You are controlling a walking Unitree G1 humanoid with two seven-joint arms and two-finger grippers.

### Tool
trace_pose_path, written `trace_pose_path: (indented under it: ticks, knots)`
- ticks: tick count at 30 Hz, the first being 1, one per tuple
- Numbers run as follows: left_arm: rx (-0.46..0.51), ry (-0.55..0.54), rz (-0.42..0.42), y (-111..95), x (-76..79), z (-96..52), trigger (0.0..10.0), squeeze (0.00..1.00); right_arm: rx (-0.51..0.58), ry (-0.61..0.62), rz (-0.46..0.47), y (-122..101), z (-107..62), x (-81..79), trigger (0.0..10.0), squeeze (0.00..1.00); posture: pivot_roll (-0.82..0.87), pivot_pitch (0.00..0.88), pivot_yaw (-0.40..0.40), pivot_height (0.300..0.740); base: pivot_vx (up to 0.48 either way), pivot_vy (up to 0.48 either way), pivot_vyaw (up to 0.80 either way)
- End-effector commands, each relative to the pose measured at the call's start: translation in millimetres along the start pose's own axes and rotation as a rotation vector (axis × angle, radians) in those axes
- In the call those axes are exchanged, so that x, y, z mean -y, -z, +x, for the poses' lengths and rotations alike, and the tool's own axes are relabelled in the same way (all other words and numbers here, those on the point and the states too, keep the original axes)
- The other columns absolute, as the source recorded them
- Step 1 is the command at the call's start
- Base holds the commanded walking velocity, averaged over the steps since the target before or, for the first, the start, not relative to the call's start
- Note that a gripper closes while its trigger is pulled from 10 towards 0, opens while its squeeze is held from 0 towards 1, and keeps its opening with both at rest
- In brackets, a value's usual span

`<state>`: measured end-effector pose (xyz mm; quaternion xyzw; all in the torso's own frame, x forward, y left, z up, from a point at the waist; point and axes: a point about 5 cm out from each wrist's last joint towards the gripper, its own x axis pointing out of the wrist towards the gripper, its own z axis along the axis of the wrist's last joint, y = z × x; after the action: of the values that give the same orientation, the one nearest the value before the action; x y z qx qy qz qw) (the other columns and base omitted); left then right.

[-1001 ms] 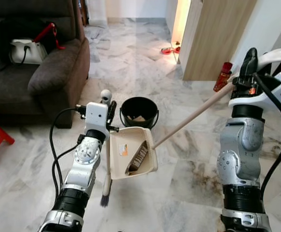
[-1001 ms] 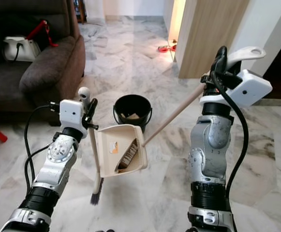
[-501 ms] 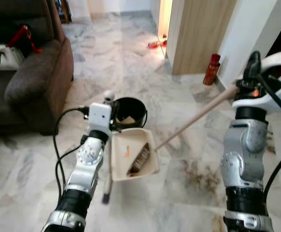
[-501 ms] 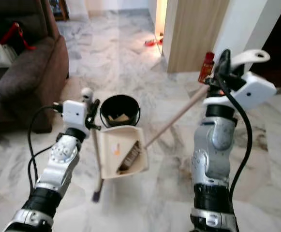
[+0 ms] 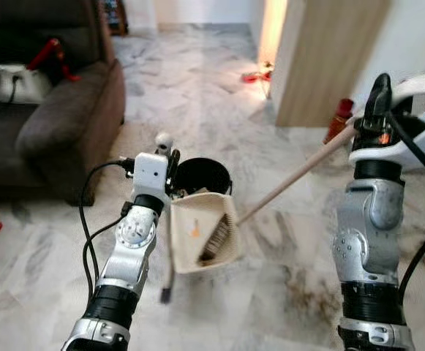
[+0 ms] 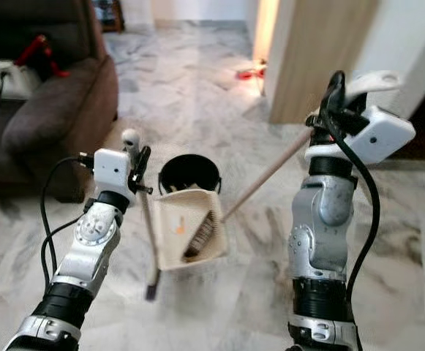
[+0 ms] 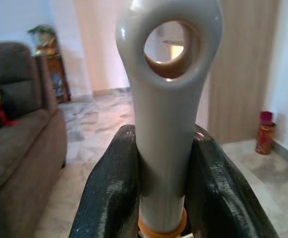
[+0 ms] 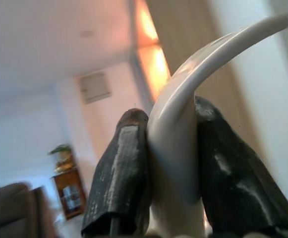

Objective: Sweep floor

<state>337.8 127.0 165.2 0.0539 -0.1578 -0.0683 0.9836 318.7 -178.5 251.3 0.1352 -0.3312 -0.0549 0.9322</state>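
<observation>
Floor: pale marble tiles [image 5: 197, 80] w/ grey veining, darker brownish stains by my right leg; views slightly blurred.
Room: dark brown sofa [image 5: 58, 124] on my left w/ a white bag [image 5: 11, 82] and red strap on the seat; wood-panel wall [image 5: 329, 58] ahead-right, warm light spilling from the gap beside it; red can [image 5: 338, 121] on the floor at the panel's foot; small red item [image 5: 254, 76] farther back near the lit gap.
Left gripper [image 7: 161, 168]: my black fingers [image 7: 109, 188] clamped tight on the broom's grey-white handle [image 7: 166, 114], hanging-hole end poking up past them.
Dustpan [image 5: 201, 230]: cream, held off the floor in front of me, tilted, its far edge at the bucket's rim; dark debris lies inside it.
Bucket [image 5: 202, 175]: black, on the floor just beyond the dustpan, some light scraps in it.
Right gripper [image 8: 168, 163]: raised at chest height on my right, fingers [image 8: 121, 173] closed on the dustpan's white curved grip [image 8: 193, 89].
Dustpan handle: wooden stick slants down from my right gripper toward the dustpan; broom's bristle head hangs beside the pan.
Dark short brush-like tip [image 5: 166, 295]: hangs at the lower end of the broom handle, close to the floor; can't tell if touching.
</observation>
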Motion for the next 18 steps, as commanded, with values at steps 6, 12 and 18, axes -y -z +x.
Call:
trace_pose_path:
  ticks: [6,12,18]
  knots:
    - [0.052,-0.007,0.030,-10.4,-4.4,3.0,10.0,0.00,0.052,-0.016,0.050,-11.2,4.1,-7.9,10.0,0.00,0.12,0.055,-0.033,0.740,0.341,0.000,0.00]
    - [0.053,-0.004,0.027,-10.3,-3.0,3.0,10.0,0.00,0.053,-0.021,0.050,-11.5,3.8,-8.4,10.0,0.00,0.12,0.049,-0.031,0.740,0.339,0.000,0.00]
    - [0.056,-0.004,0.030,-11.3,-3.3,4.4,10.0,0.00,0.051,-0.026,0.056,-11.4,3.7,-9.0,10.0,0.00,0.12,0.046,-0.030,0.740,0.338,0.000,0.00]
